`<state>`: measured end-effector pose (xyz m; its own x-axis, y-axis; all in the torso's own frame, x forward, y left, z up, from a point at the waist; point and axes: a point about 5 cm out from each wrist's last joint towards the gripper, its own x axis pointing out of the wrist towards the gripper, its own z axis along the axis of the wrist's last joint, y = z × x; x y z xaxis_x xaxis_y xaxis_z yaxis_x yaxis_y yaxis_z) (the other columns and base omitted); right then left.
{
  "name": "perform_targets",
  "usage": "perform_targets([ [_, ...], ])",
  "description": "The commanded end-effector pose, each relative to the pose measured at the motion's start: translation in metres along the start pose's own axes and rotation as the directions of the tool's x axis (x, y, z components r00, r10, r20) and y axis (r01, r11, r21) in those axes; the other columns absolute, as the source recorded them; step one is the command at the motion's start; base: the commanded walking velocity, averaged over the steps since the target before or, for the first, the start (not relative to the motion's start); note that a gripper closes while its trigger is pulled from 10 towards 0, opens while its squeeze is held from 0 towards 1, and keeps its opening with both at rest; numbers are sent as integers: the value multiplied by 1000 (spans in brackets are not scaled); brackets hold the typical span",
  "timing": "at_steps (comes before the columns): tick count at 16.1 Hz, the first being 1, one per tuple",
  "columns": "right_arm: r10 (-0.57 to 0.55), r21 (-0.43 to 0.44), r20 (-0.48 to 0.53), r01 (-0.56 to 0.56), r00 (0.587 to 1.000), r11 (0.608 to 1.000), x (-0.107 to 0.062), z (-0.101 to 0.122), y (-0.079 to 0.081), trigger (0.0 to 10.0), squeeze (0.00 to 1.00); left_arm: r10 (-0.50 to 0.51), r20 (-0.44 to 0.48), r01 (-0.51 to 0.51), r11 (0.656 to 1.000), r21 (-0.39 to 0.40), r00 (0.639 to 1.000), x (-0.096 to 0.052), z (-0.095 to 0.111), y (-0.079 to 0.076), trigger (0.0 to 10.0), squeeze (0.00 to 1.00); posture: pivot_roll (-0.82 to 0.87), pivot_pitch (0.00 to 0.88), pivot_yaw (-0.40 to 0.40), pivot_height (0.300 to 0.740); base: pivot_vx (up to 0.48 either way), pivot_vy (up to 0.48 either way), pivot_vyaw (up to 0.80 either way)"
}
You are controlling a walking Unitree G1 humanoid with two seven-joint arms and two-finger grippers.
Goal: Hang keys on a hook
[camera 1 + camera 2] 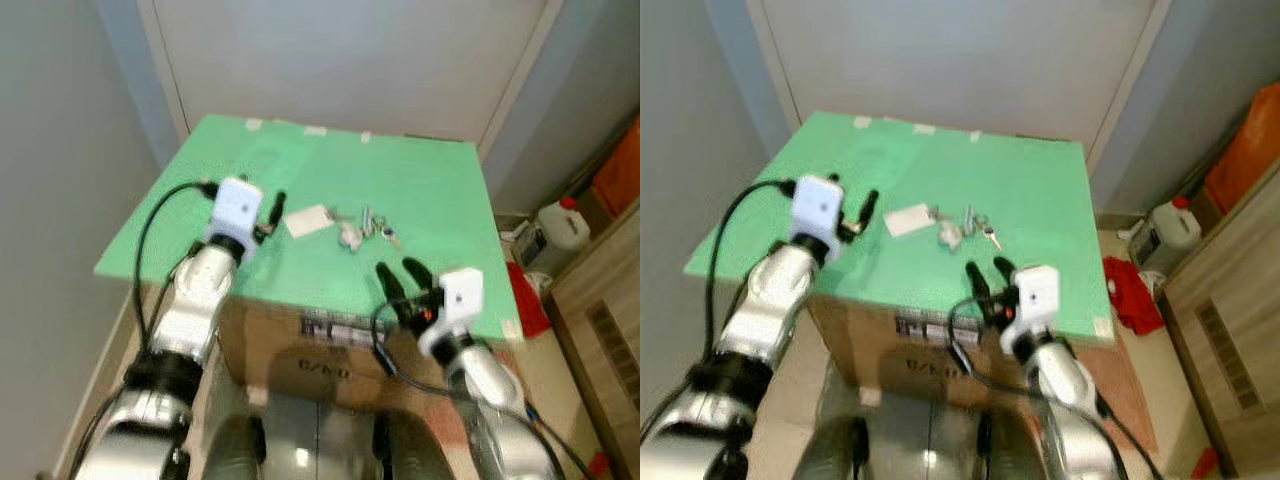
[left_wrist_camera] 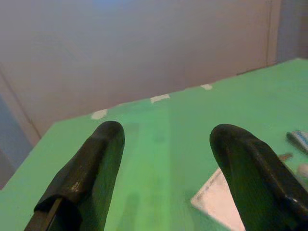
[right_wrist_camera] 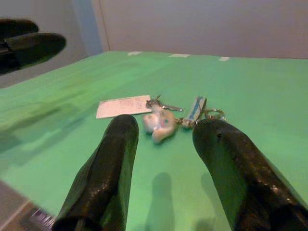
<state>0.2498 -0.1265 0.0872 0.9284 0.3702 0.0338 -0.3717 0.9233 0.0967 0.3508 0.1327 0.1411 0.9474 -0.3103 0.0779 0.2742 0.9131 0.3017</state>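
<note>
A bunch of keys [image 1: 365,228] lies loose near the middle of a green tabletop [image 1: 420,180], a white card [image 1: 308,220] just beside it. The right gripper [image 1: 400,277] hovers near the keys, its fingers spread and empty, apparently lined up to pick them up. The left gripper [image 1: 272,212], likewise spread and holding nothing, waits beside the card over the cardboard box [image 1: 310,365] supporting the top.

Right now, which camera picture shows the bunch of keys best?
The right wrist view: the small metal keys with a pale fob lie close ahead, between the open right gripper fingers. Both eye views show them small and blurred; the left wrist view catches just an edge.
</note>
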Motion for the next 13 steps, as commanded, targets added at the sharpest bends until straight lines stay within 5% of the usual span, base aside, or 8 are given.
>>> perform_targets([
  [1, 9, -15, 2, -9, 1000, 1000, 2, 1, 1, 10000, 0, -14, -29, 15, 1000, 20, 999, -1, -4, 5, 10000, 0, 5, 59, -20, 591, 480, 0, 0],
  [4, 22, -14, -2, -22, 1000, 1000, 2, -1, 3, 10000, 0, -106, -42, 108, 992, 57, 993, 2, -4, -10, 10000, 0, 9, 62, -19, 591, 470, 0, 0],
  [7, 12, -9, -40, -12, 999, 1000, 2, -6, 4, 10000, 0, -118, -51, 120, 992, 40, 992, 3, -4, -13, 10000, 0, 7, 67, -10, 572, 0, 0, 0],
  [13, 6, -27, -46, -7, 999, 1000, -2, -8, 3, 10000, 0, -102, -106, 105, 994, 31, 989, 14, -8, 5, 10000, 0, -6, 66, -2, 549, 0, 0, 0],
])
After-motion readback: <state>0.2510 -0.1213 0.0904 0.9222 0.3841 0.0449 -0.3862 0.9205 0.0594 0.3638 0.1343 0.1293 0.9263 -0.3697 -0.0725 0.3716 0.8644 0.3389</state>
